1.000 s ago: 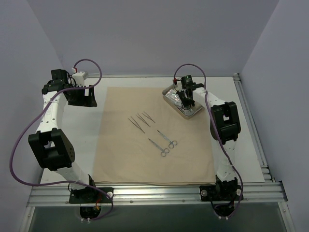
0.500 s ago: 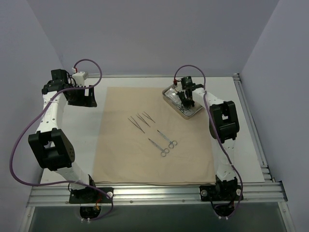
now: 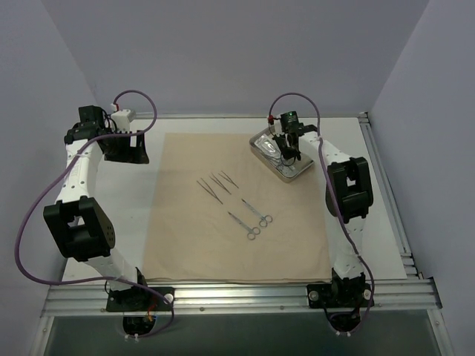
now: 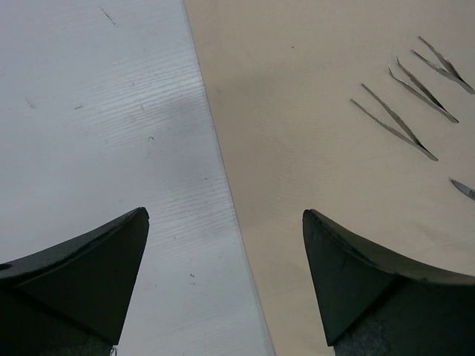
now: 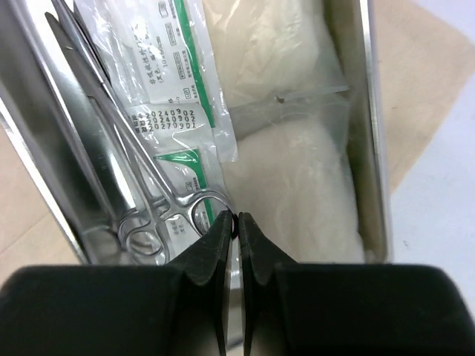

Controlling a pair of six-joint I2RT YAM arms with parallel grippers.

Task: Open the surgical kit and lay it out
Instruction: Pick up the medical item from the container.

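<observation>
White worktop (image 3: 382,252) carries the cloth wrap (image 3: 193,237) spread flat, with the steel tray (image 3: 256,145) at its 1 o'clock corner. Inside the tray the right claw (image 5: 236,222) is pinched together on the ring of a clamp (image 5: 159,185), while the left claw (image 4: 225,215) stands apart and empty at 10 o'clock. Taking out this clamp seems the step in hand, so next it needs a straight lift toward the laid-out clamps (image 3: 252,219).

White table (image 3: 382,230), aluminium rail (image 3: 237,295), grey walls (image 3: 223,52)

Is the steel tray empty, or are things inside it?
Not empty: the steel tray holds ring-handled clamps, a printed packet and gauze.
</observation>
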